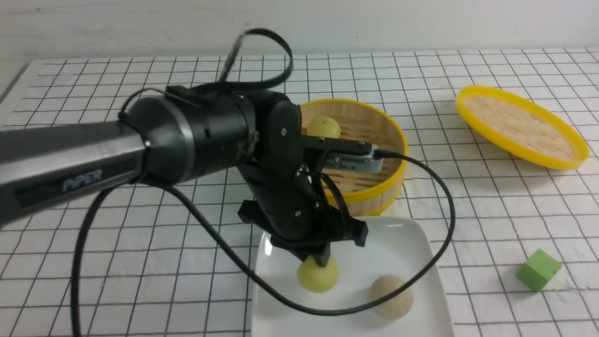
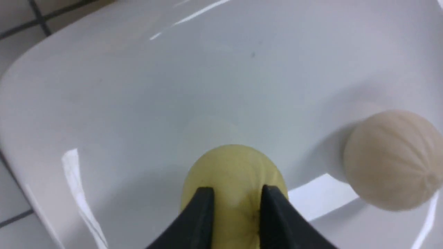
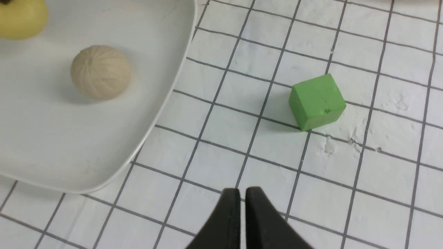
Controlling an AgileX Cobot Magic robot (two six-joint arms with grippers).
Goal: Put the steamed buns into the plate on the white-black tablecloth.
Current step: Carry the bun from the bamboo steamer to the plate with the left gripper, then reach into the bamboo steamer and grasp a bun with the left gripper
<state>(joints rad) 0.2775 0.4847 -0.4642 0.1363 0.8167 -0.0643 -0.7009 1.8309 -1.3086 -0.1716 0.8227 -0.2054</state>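
On the left arm [image 1: 70,154]: "PIPER".

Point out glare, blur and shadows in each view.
Front view: small glints on the plate. Left wrist view: bright glare streaks on the plate; the yellow bun is blurred. Right wrist view: sharp; the green cube casts a soft shadow.

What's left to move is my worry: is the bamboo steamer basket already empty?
No: one pale yellow steamed bun sits inside the steamer basket, near its far wall.
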